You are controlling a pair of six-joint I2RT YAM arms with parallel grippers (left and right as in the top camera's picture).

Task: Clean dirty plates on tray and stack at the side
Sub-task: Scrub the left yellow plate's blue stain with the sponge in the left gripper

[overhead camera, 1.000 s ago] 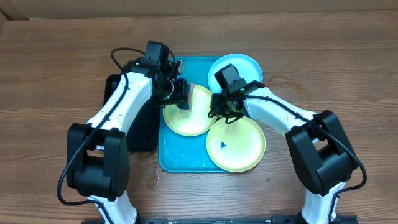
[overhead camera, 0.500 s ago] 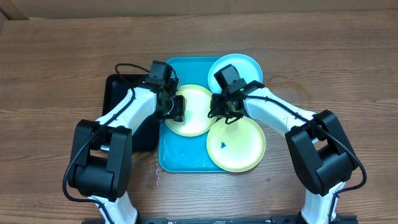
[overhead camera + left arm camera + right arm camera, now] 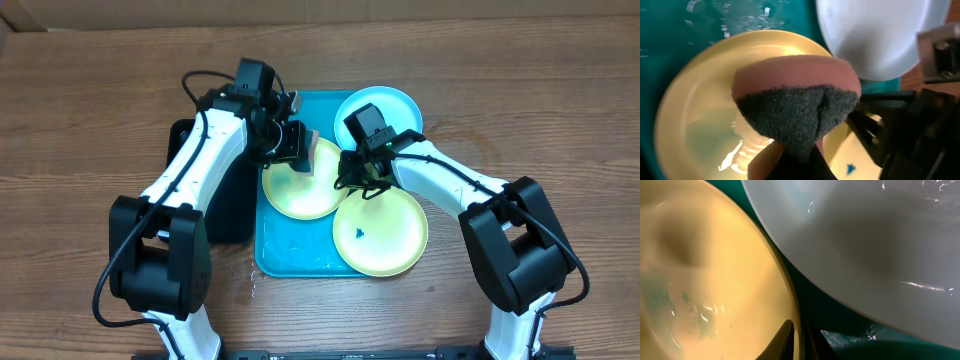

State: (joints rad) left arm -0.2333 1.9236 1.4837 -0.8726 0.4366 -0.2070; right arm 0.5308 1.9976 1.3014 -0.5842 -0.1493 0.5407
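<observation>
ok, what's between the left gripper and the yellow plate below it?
A sponge, pink with a dark scouring face, pinched in the left gripper above the yellow plate. Clearest in the left wrist view; contact with the plate is unclear.

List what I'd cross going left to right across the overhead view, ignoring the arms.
In order: black tray → left yellow-green plate → right yellow-green plate with the blue speck. The light blue plate spans the same stretch as the right one, so I leave it out.
</observation>
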